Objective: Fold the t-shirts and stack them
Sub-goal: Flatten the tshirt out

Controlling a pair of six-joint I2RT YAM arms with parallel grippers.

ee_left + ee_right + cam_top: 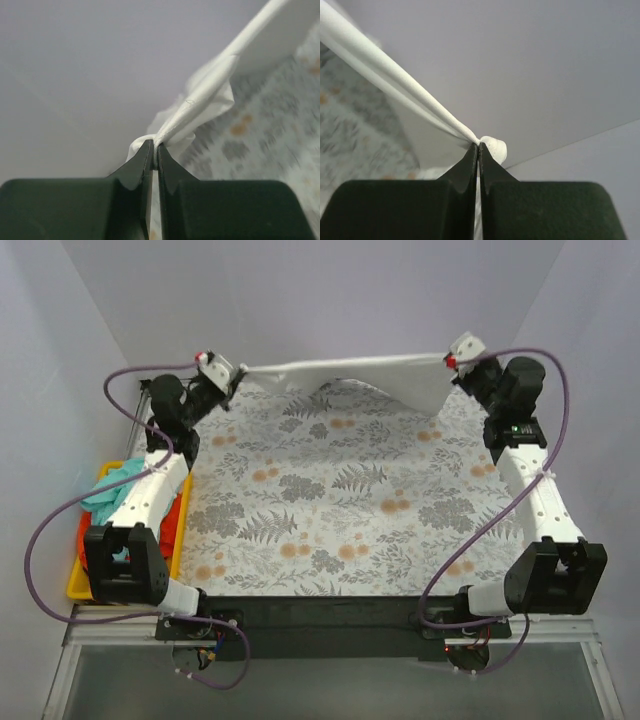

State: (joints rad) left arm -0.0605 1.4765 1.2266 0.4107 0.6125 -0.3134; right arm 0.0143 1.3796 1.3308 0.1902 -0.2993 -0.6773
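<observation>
Gripping a bunched corner of the white t-shirt point(350, 375) in the tightly closed left pincer point(222, 370), above the far left corner of the surface point(340, 530). Gripping the opposite corner likewise in the right pincer point(460, 348), above the far right corner. Stretched taut between, hem drooping toward the surface's far edge. Heaped in the yellow tray point(75, 585) off the surface's left edge: teal t-shirt point(112, 485), orange-red t-shirt point(176, 523).

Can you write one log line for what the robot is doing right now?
left tool: shut on white t-shirt | right tool: shut on white t-shirt | white t-shirt: stretched between both tools, far side of table
</observation>
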